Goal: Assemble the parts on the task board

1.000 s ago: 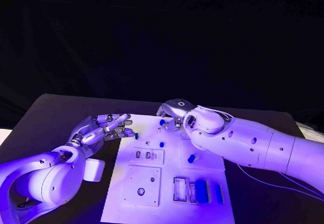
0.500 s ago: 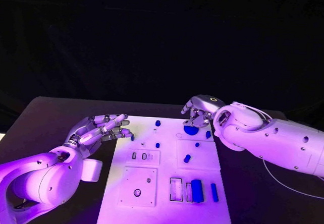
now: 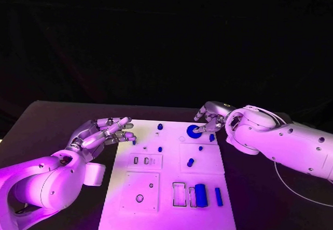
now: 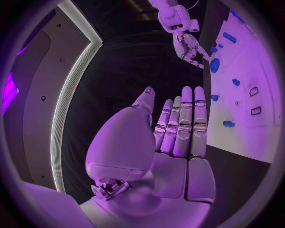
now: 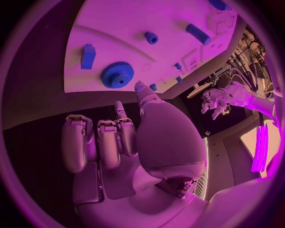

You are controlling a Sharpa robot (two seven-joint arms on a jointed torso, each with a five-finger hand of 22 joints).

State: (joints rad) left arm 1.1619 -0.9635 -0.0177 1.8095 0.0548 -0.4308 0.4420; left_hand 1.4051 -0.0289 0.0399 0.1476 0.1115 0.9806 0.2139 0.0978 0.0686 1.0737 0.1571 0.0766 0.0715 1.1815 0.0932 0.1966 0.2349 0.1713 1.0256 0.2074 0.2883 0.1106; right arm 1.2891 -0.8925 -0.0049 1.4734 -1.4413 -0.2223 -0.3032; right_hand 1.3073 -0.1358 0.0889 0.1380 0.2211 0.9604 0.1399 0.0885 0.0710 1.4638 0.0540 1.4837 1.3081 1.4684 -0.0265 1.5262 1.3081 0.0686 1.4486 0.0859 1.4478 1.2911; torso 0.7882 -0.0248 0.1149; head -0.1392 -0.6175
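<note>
Several small blue parts sit on the white task board (image 3: pixel 169 208) at the middle of the black desk (image 3: pixel 54 114). A toothed blue gear (image 3: pixel 192 130) lies flat near the board's far edge, just beside the fingertips of the right hand (image 3: pixel 211 120) and not gripped by them; the right wrist view shows the gear (image 5: pixel 117 74) resting on the board a little way beyond that hand's own fingers. A small blue block (image 5: pixel 88 56) lies close to the gear, on the side away from the left hand, and a short blue peg (image 5: pixel 151 37) stands farther in on the board. Past the peg, a longer blue bar (image 3: pixel 201 194) lies beside a narrow blue strip (image 3: pixel 218 196) in the board's near part, next to open rectangular slots (image 3: pixel 179 193).

The right hand hovers at the board's far right corner with its fingers curled downward and nothing in them. The left hand (image 3: pixel 104 132) hangs over the desk just off the board's left edge, holding nothing, its fingers apart and reaching toward the board; from its own wrist they lie straight and side by side, with a small blue part (image 4: pixel 228 123) on the board just beyond the fingertips. A second small blue peg (image 3: pixel 160 126) stands between the two hands, near the far edge.
</note>
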